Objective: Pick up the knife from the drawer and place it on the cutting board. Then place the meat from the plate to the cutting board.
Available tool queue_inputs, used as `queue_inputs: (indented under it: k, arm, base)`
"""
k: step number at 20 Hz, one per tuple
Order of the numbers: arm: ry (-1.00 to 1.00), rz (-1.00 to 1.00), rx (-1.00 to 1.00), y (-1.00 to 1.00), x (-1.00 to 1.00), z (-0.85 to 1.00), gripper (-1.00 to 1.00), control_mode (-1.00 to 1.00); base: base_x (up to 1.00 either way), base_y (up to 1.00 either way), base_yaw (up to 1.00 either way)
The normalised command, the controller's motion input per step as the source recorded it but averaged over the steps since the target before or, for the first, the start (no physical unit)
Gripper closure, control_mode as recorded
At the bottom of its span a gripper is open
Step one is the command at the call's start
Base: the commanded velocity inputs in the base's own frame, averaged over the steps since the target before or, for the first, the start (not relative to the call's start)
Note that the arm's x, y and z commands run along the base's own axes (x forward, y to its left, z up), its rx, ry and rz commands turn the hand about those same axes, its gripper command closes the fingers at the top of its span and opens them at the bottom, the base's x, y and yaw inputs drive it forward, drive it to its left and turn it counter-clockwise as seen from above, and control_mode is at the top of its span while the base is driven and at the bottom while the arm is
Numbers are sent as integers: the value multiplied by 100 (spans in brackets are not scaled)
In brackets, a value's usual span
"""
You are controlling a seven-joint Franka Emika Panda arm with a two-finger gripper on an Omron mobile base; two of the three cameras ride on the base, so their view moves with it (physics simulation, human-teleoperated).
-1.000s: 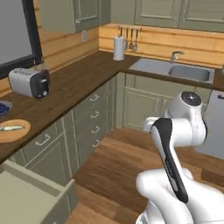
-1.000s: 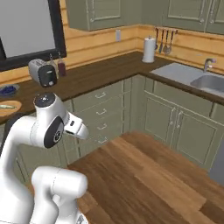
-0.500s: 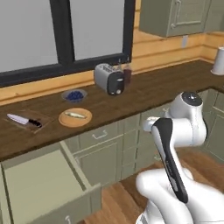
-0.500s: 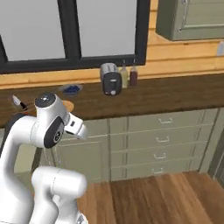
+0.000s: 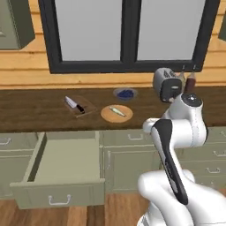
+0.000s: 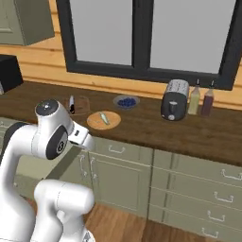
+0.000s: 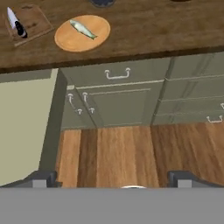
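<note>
The two-finger gripper (image 7: 113, 178) has its jaws spread as wide as they go, with nothing between them, hanging over bare wood floor in the lower middle of the hand view. At the left edge, the wide pale olive-green drawer (image 7: 26, 127) stands pulled out. Up top, the round tan wooden plate (image 7: 70, 39) carries the pale finger-like meat (image 7: 83, 29) near the counter's front edge. In the upper left corner, the black-handled silver knife (image 7: 15, 24) lies on the brown rectangular cutting board (image 7: 34, 21).

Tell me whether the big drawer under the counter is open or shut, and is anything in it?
Open. The drawer is pulled out well past the cabinet fronts, and its visible inside looks bare; the knife lies on the cutting board.
</note>
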Motion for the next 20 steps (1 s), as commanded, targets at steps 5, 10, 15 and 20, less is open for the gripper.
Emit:
queue_inputs:
  k: [5, 10, 15, 20]
  arm:
    - [0, 0, 0, 0, 0, 0, -100, 100]
    - [0, 0, 0, 0, 0, 0, -100, 100]
    - [0, 0, 0, 0, 0, 0, -100, 100]
    - [0, 0, 0, 0, 0, 0, -100, 100]
  base:
    - [35, -76, 65]
    - [46, -49, 64]
    - [57, -53, 29]
    - [34, -29, -1]
